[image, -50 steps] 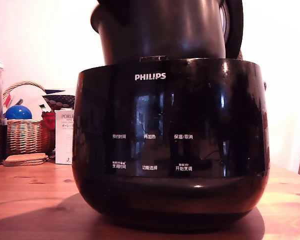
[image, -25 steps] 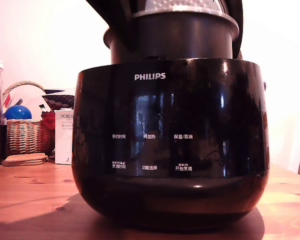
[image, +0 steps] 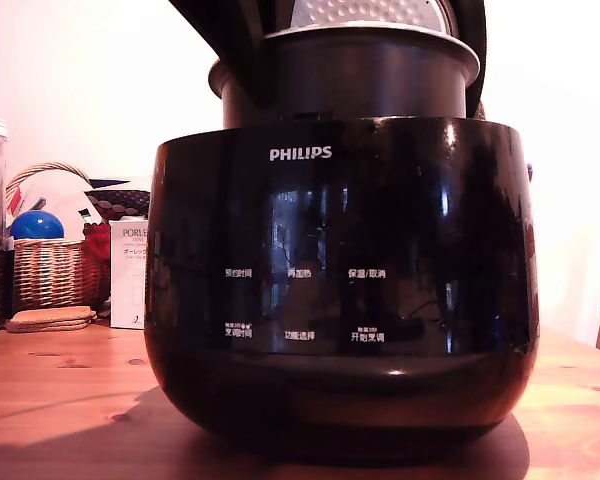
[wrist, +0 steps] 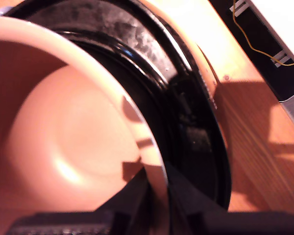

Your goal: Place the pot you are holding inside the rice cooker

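Our wrist view shows the gripper (wrist: 157, 196) clamped on the pot (wrist: 63, 132) rim; outside, it sits half-sunk in the rice cooker (image: 340, 290).

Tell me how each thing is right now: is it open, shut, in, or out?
pot: partly lowered into the cooker, rim above the top edge.
rice cooker: upright on the table, lid open.
gripper: shut on the pot's rim.
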Available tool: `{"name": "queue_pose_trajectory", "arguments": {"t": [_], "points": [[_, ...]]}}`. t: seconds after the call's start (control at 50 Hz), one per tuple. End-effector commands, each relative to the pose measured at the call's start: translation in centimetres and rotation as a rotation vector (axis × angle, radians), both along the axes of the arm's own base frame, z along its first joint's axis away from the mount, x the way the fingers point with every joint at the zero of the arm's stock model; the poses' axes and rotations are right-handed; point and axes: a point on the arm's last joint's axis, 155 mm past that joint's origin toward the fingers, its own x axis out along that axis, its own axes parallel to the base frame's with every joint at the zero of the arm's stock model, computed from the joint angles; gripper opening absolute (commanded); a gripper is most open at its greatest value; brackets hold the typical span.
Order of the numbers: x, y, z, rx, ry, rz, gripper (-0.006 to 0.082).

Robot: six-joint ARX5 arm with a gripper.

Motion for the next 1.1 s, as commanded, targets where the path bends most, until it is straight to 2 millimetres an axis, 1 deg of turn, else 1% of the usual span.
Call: {"name": "queue_pose_trajectory", "arguments": {"t": [0.0, 0.26, 0.48, 0.64, 0.76, 0.88, 1.08], "points": [[0.4, -1.8, 0.8, -0.05, -0.025, -0.03, -0.0025], [-0.2, -2.0, 0.6, -0.057, 0.009, -0.038, -0.0025], [-1.5, -2.8, 0.8, -0.109, 0.094, -0.012, -0.0024], [-1.8, -2.7, 0.7, -0.107, 0.113, -0.007, -0.0024], [-2.3, -3.0, 0.8, -0.124, 0.145, 0.001, 0.0025], [-2.7, -3.2, 0.8, -0.135, 0.166, -0.005, 0.003], [-3.2, -3.3, -0.1, -0.116, 0.215, 0.016, 0.003]]}}
